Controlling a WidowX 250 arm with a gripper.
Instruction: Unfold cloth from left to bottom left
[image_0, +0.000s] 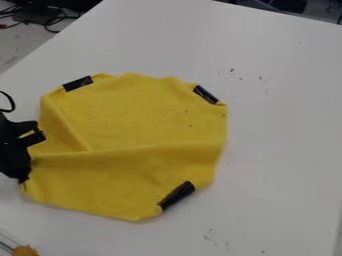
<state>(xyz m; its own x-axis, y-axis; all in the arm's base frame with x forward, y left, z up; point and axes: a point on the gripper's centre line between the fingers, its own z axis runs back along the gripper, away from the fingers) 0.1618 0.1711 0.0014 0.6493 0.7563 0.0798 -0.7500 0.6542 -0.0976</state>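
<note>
Assessing progress from my remote station: the yellow cloth (140, 117) lies on the white counter (280, 165), spread over a broad, roughly rounded area. Three pieces of black tape are exposed along its border: one at the upper left (77, 83), one at the upper right (206, 94) and one at the lower right (176, 195).

Pincer position: I have the black pincer (33, 137) at the left edge of the camera view, at the cloth's left border. Pincer state: I cannot tell how far open it is, nor whether it has hold of the fabric.

Completion status: I judge the unfolding to be well advanced. The upper and right portions lie mostly spread, and fabric reaches the lower left. A long ridge crosses the cloth from the left border to the right side; a second crease slants down from the upper left to meet it. I read these as slack still to be taken out.

Remaining work: confirm the grip, draw the left border toward the bottom left until both creases relax, then release and back the pincer clear without dragging the border.
</note>
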